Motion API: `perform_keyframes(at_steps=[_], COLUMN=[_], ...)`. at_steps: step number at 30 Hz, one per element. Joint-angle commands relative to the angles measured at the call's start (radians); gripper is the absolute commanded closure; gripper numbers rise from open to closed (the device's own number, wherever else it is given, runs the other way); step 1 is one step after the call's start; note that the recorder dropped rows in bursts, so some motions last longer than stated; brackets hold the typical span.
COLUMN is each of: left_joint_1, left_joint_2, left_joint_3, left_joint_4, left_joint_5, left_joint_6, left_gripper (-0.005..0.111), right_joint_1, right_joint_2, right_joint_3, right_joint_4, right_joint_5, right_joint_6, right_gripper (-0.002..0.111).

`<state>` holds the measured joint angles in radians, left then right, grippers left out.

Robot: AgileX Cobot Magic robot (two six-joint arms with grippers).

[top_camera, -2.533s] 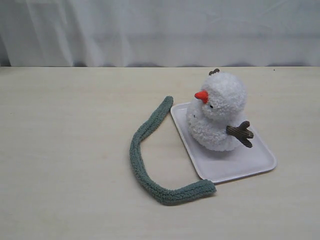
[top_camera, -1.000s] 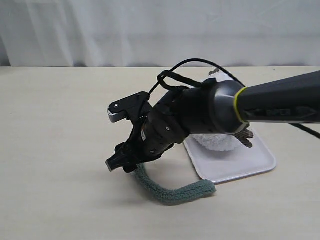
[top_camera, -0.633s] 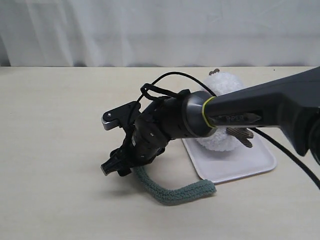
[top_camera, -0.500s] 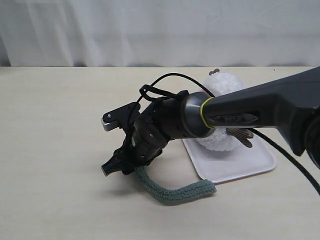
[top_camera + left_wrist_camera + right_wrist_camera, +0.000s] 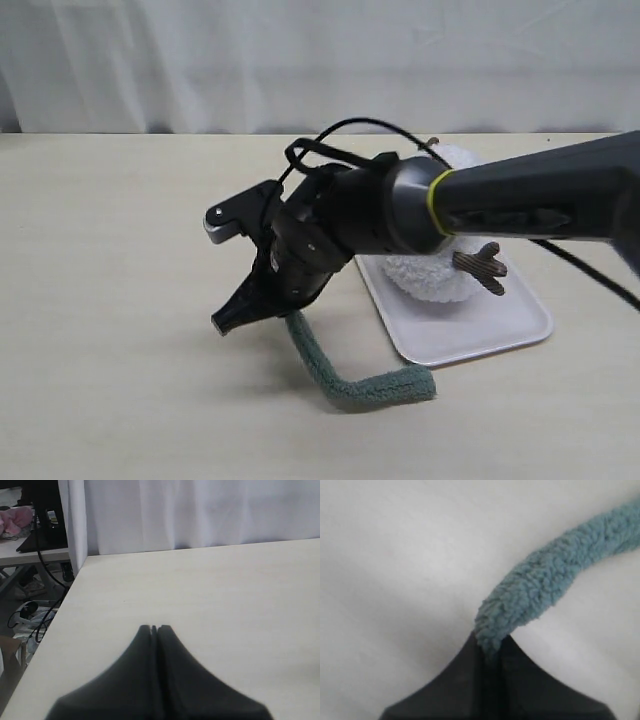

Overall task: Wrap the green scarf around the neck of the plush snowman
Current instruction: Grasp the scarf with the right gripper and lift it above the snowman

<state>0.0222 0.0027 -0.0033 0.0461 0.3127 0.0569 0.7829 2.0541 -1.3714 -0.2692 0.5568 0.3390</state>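
One gripper (image 5: pixel 490 647) (right) pinches green scarf (image 5: pixel 545 587); plush snowman (image 5: pixel 435 277) on tray (image 5: pixel 500 330).

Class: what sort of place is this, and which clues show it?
Probably a robotics lab test bench: a plain table against a white curtain, a robot arm over it, and loose cables on the floor beside it.

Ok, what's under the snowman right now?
The plush snowman sits on a white tray. The right arm covers its face and the tray's far-left corner, so that part cannot be checked.
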Motion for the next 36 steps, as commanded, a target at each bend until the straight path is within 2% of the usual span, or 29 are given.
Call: perform_keyframes(at_steps=[1, 9, 15, 18, 23, 29, 36], left_joint_1=[0.001, 0.001, 0.001, 0.001, 0.001, 0.001, 0.001], left_joint_2=[-0.003, -0.003, -0.003, -0.003, -0.003, -0.003, -0.003], left_joint_3=[0.003, 0.003, 0.003, 0.003, 0.003, 0.003, 0.003], left_joint_4=[-0.004, -0.004, -0.002, -0.002, -0.002, -0.002, -0.002], left_joint_5=[-0.008, -0.008, -0.008, -0.008, -0.008, -0.008, -0.008], left_joint_6=[0.001, 0.001, 0.001, 0.001, 0.001, 0.001, 0.001], left_gripper=[0.107, 0.107, 0.107, 0.107, 0.107, 0.107, 0.107], right_joint_1=[0.022, 0.022, 0.022, 0.022, 0.022, 0.022, 0.02], right_joint_2=[-0.17, -0.518, -0.559, -0.559, -0.559, -0.548, -0.522], right_joint_3=[-0.001, -0.001, 0.025, 0.064, 0.13, 0.14, 0.14], right_joint_4=[-0.017, -0.157, -0.327, -0.392, -0.577, -0.738, -0.778], right_joint_5=[0.068, 0.293, 0.459, 0.43, 0.297, 0.199, 0.194], right_joint_6=[-0.075, -0.126, -0.115, -0.057, 0.204, 0.392, 0.436], right_gripper=[0.104, 0.104, 0.104, 0.104, 0.104, 0.104, 0.104])
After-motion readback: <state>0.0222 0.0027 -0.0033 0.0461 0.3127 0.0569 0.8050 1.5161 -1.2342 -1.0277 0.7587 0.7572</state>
